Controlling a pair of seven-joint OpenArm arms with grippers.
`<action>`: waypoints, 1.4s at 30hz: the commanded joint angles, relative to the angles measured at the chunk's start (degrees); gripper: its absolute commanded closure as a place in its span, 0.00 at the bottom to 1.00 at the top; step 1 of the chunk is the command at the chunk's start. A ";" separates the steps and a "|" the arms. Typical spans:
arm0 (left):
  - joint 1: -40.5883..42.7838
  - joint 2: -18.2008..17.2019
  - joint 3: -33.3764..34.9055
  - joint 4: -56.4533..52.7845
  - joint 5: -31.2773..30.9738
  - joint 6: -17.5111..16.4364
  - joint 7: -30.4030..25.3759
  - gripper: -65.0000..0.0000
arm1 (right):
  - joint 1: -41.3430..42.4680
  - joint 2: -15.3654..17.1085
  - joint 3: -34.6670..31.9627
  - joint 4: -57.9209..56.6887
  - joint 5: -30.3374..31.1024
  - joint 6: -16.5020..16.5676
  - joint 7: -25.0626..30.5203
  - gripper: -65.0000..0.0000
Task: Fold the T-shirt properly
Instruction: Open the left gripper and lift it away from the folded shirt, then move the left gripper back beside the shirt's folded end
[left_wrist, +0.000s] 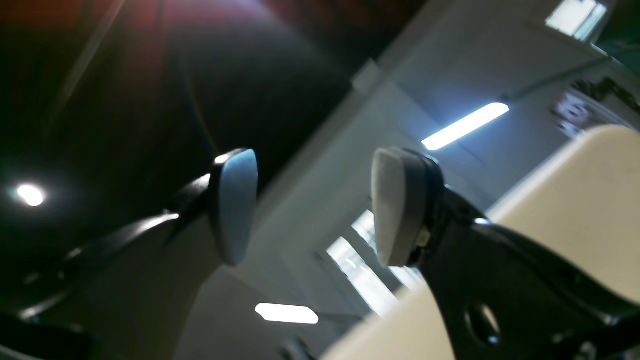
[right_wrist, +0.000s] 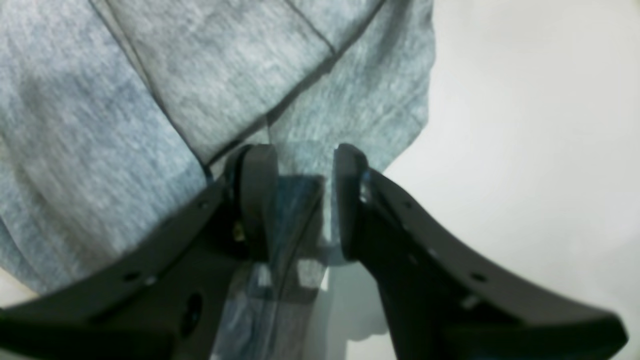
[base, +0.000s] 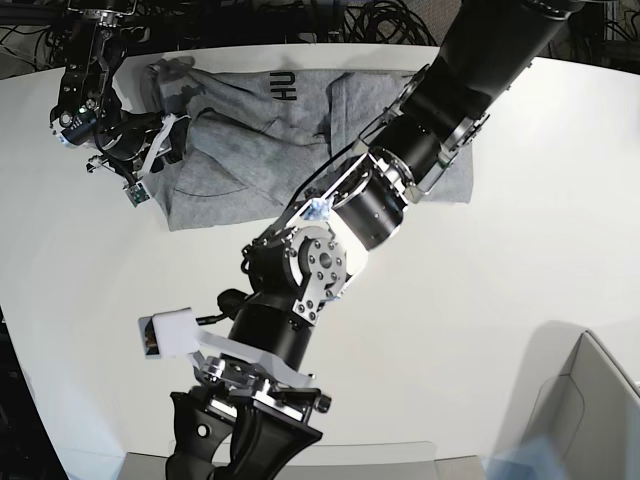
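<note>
The grey T-shirt (base: 240, 160) lies rumpled at the back of the white table (base: 480, 300), with black letters "HU" showing near its top edge. My right gripper (base: 163, 150) is at the shirt's left edge. In the right wrist view the right gripper (right_wrist: 304, 200) has its jaws apart low over the T-shirt (right_wrist: 150, 100), and the gap between them is empty. My left arm reaches across the shirt toward the table's front. There the left gripper (base: 232, 452) points upward, and the left gripper (left_wrist: 315, 205) is open with nothing between its pads.
A grey bin (base: 590, 400) stands at the front right corner. Cables (base: 380, 20) run behind the table's far edge. The left arm's thick body (base: 400, 170) covers the middle of the shirt. In the left wrist view I see ceiling lights (left_wrist: 465, 125).
</note>
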 joint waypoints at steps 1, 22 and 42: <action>-1.69 0.81 -0.24 1.74 -0.32 1.28 0.16 0.44 | 0.35 0.55 0.29 1.21 0.64 0.26 0.71 0.68; 5.08 0.64 -2.79 9.92 -3.40 1.81 2.18 0.44 | 0.71 0.72 0.38 1.21 0.64 0.26 0.98 0.68; 37.78 -7.98 -11.93 22.67 -32.24 -2.50 0.87 0.44 | 1.06 2.13 7.85 6.40 0.64 0.43 1.07 0.68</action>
